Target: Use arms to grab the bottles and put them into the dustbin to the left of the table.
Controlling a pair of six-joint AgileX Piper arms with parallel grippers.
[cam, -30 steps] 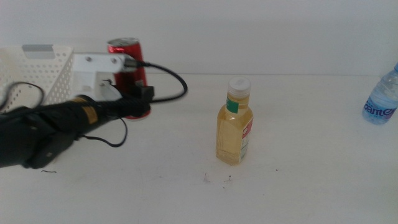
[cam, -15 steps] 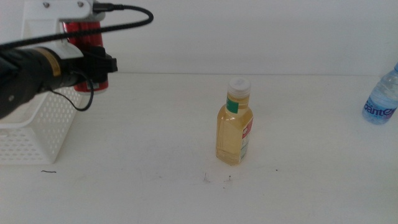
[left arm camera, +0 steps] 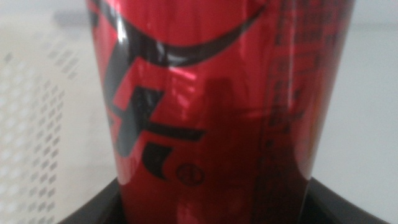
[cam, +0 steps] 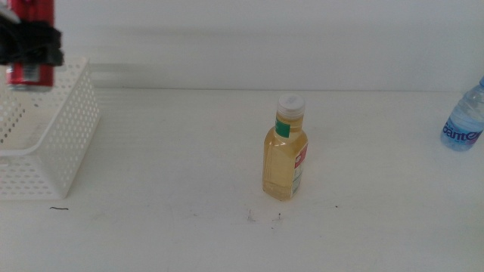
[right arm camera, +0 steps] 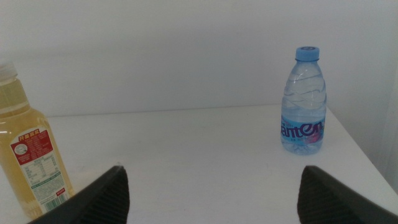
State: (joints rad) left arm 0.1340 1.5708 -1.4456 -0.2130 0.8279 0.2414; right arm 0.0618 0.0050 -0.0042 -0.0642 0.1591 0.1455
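**Red can held above the dustbin, release next**

Left end effector (cam: pixel 26 45) clamped on the red can (cam: pixel 30 47), high at the far left edge of the middle view, above the white perforated dustbin (cam: pixel 64 143). In the left wrist view, can (left arm camera: pixel 211 106) fills the frame, gripped low between two dark jaws, basket wall pale and blurred behind. Probably best to confirm the can sits fully inside the rim line before letting go, lower a little to soften the drop, then part the jaws cleanly and lift straight up. Risk: release too near the rim and the can may clip the wall and tumble back onto the worktop (cam: pixel 166 204).

Elsewhere: yellow-liquid bottle (cam: pixel 285 149) with white cap, upright mid-worktop, well apart from the bin. Blue-capped water bottle (cam: pixel 465 119) upright at the far right edge. Right end effector (right arm camera: pixel 211 186) waits with jaws wide apart, facing both bottles. Nothing between can and bin opening.
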